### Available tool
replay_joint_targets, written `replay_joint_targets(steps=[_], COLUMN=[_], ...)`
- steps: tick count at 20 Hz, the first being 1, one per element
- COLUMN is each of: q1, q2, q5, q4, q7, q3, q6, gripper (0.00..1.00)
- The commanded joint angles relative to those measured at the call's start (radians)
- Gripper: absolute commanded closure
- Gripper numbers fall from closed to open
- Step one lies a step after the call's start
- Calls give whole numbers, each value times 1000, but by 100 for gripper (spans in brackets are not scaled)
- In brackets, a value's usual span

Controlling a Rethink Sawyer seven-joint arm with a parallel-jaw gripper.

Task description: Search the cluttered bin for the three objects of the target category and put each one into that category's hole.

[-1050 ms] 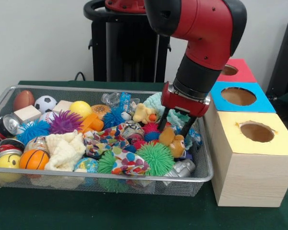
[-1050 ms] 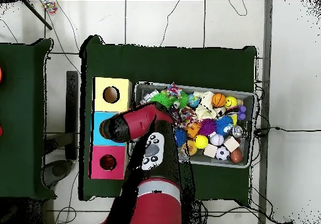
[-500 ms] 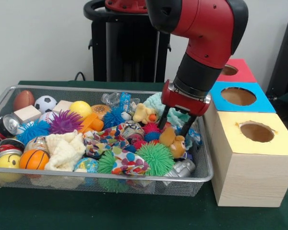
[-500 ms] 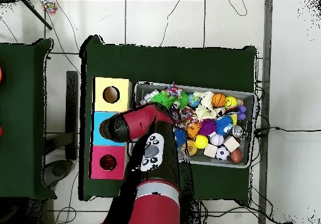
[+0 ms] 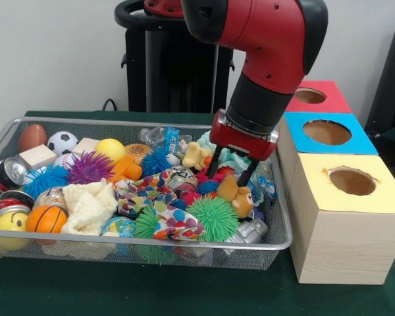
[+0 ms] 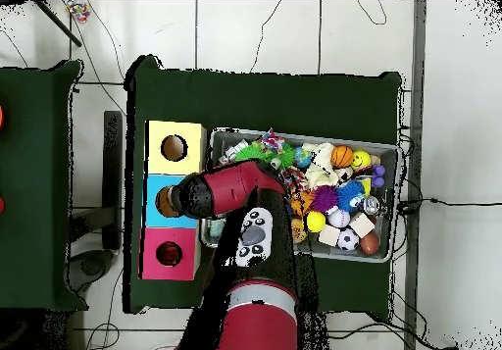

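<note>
In the front view my gripper point(image 5: 228, 174) hangs open in the right part of the wire bin point(image 5: 118, 245), its jaws empty. Just below its tips lies a brown teddy bear point(image 5: 237, 195), with a red spiky ball point(image 5: 207, 176) by the left finger in the front view. A yellow plush duck point(image 5: 197, 157) sits left of the gripper in that view. Right of the bin in the front view stand three boxes with round holes: yellow point(image 5: 352, 181), blue point(image 5: 327, 131) and red point(image 5: 311, 96). In the overhead view my arm point(image 6: 230, 187) covers the gripper and part of the blue box point(image 6: 157, 191).
The bin is packed: a green spiky ball point(image 5: 214, 217), patterned cloth point(image 5: 174, 224), basketball point(image 5: 46, 219), soccer ball point(image 5: 62, 141), football point(image 5: 31, 137), yellow ball point(image 5: 110, 149), purple spiky ball point(image 5: 89, 168), cans point(image 5: 10, 171) and wooden blocks point(image 5: 37, 157).
The gripper has moved left in the front view and slightly up, away from the boxes, still open and empty. The objects in the bin have not shifted.
</note>
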Motion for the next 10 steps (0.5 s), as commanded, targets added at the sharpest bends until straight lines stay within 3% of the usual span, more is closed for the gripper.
replay_joint_targets(steps=[1,10], q1=[-50,-34], q2=[30,37], q5=[47,41], q4=[11,-17], q7=[12,12], q3=[116,104], q6=[14,43], gripper=[0,0])
